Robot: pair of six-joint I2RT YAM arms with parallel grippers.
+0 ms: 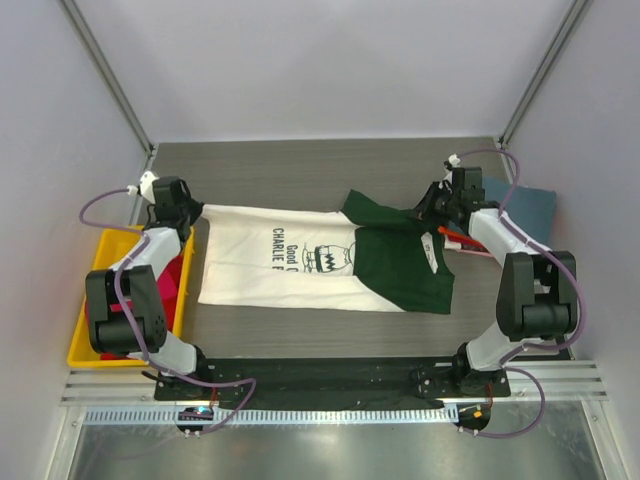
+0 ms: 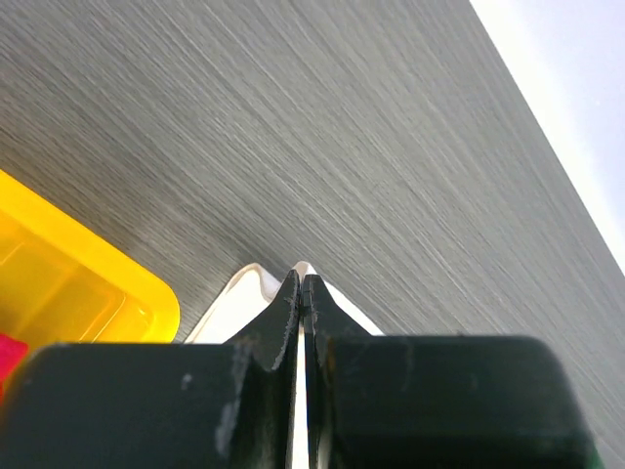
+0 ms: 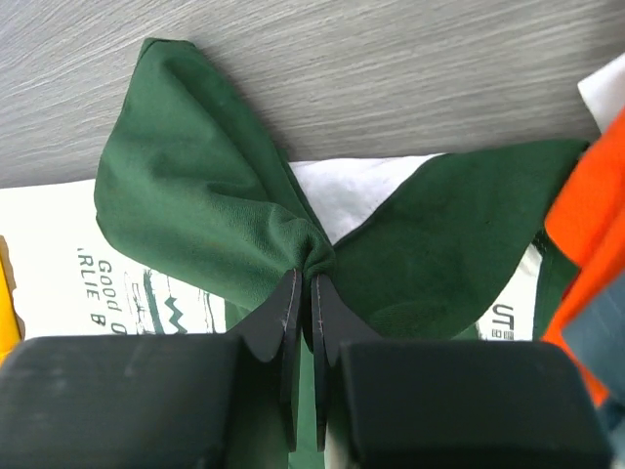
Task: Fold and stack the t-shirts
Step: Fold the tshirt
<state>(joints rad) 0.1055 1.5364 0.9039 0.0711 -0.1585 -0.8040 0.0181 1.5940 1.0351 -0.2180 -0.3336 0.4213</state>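
At the far left of the surface [image 1: 300, 165], the left fingers [image 2: 283, 315] are pressed together on the far hem corner of the cream-white t-shirt [image 1: 300, 265]; only a small tip of pale cloth shows beyond them. At the far right, the right fingers [image 3: 281, 318] are clamped on a bunched fold of dark green cloth, where the green sleeve [image 3: 195, 200] meets the shoulder part.

The left arm [image 1: 130, 290] rises from its near base and reaches far, with its wrist beside the yellow bin [image 1: 85, 335]. The right arm [image 1: 535, 290] bends at a high elbow on the right and reaches left and far to the shirt.

The shirt lies spread in the middle of the surface, with the hem to the left, the green top to the right and the black chest print facing up. A red shirt [image 1: 175, 285] lies in the bin. An orange shirt [image 3: 586, 200] and a slate-blue one [image 1: 530, 205] lie at the far right, just beside the green part.

The surface is dark grey with a wood grain. Pale walls with metal posts stand around it.
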